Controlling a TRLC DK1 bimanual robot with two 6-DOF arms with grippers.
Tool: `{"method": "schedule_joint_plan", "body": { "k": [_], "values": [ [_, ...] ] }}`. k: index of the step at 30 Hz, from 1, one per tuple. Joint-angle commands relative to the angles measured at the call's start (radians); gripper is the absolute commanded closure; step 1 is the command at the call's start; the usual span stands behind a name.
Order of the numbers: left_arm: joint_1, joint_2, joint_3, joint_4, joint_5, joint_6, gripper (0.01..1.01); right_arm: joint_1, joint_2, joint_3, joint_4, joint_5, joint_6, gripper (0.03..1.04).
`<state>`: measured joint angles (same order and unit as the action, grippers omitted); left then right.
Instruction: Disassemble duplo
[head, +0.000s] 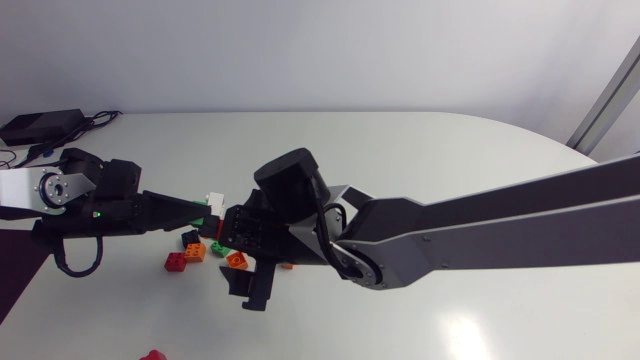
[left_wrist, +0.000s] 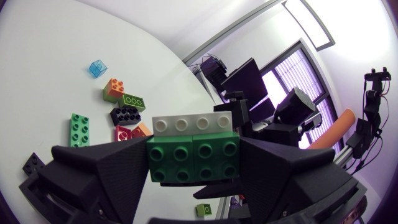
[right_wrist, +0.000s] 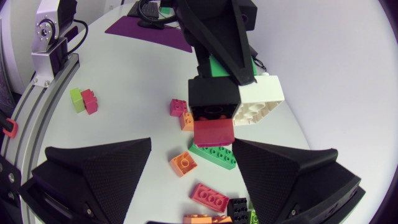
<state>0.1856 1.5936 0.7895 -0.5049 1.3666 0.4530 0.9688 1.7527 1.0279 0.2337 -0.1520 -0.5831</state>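
Between the fingers of my left claw (left_wrist: 194, 167) sits the green brick (left_wrist: 193, 155). It is clamped from both ends, so its long axis runs from finger to finger. The white brick (left_wrist: 194, 123) is pressed onto its underside and lies along the same line. My right wrist view shows more of this duplo stack (right_wrist: 227, 99). A black brick (right_wrist: 214, 99) is fixed to it beside the white one, and a red piece (right_wrist: 214, 132) sits at the end nearest my right claw (right_wrist: 193, 163). That claw is spread wide and grips nothing. The stack hangs just ahead of its gap, off to the right and not yet between the fingers. I judge the right arm to be the one that must pull, since the left already anchors the green brick. To do so it has to come forward until the black and red end lies between its fingers, then close across it. Under the stack, loose bricks lie on the table (right_wrist: 124, 68), among them an orange brick (right_wrist: 183, 163) and a pink brick (right_wrist: 209, 197), near enough that a low approach could knock them.
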Motion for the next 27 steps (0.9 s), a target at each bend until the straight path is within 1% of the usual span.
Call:
{"method": "schedule_joint_plan", "body": {
  "k": [1,4,8,10,12,17,21,23,25,27],
  "values": [
    [0.008,-0.015,0.001,-0.015,0.035,0.024,0.772,0.021,0.030,-0.020,0.016,0.006,0.012,0.18],
    [0.006,-0.014,0.001,-0.015,0.035,0.024,0.772,0.021,0.031,-0.025,0.029,0.014,0.008,0.27],
    [0.006,-0.017,-0.003,-0.020,0.040,0.024,0.772,0.016,0.025,-0.045,0.076,0.015,0.002,0.41],
    [0.006,-0.018,-0.004,-0.020,0.042,0.024,0.772,0.015,0.022,-0.055,0.099,0.015,-0.001,0.44],
    [0.008,-0.018,-0.004,-0.021,0.046,0.024,0.772,0.013,0.024,-0.055,0.099,0.015,-0.006,0.45],
    [0.006,-0.018,-0.006,-0.023,0.052,0.024,0.772,0.011,0.025,-0.058,0.110,0.015,-0.024,0.61],
    [0.008,-0.053,-0.019,-0.027,0.054,0.036,0.772,0.018,0.019,-0.063,0.113,0.015,-0.040,0.70],
    [0.006,-0.061,-0.026,-0.027,0.054,0.042,0.772,0.016,0.016,-0.063,0.113,0.019,-0.038,0.72],
    [0.003,-0.060,-0.030,-0.027,0.054,0.046,0.772,0.010,0.016,-0.061,0.113,0.029,-0.034,0.78],
    [0.006,-0.063,-0.030,-0.027,0.054,0.050,0.772,0.001,0.016,-0.063,0.108,0.051,-0.031,0.80]
  ]
}}
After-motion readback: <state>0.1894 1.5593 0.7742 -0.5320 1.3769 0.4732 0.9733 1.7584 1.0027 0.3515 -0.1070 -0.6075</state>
